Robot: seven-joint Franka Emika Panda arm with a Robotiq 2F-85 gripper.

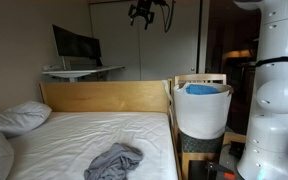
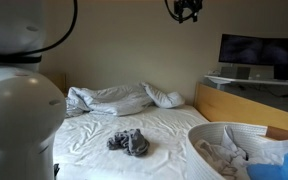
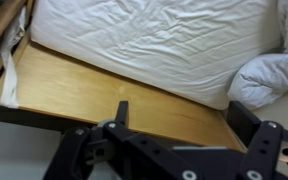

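The end effector (image 1: 142,12) hangs high near the ceiling in both exterior views (image 2: 187,10), well apart from everything below. In the wrist view its fingers (image 3: 121,112) stand apart with nothing between them, and the end effector (image 3: 177,115) holds nothing. From that height it looks down on the wooden board (image 3: 94,95) at the end of the bed (image 3: 154,40) and on a pillow (image 3: 269,80).

The gray garment (image 1: 114,160) lies on the bed sheet, far below the end effector. It is crumpled in a loose heap (image 2: 130,142), probably because a limp cloth settles that way when nothing supports it.

A white basket (image 1: 201,115) stands just beside the bed on a wooden stand, which seems to lift its mouth above the mattress. It is filled close to the rim (image 2: 219,130). A blue cloth (image 1: 201,89) sits on top, and white laundry (image 2: 224,155) is bunched inside.

Against the far wall, a counter (image 1: 84,71) carries a dark monitor (image 1: 76,45).
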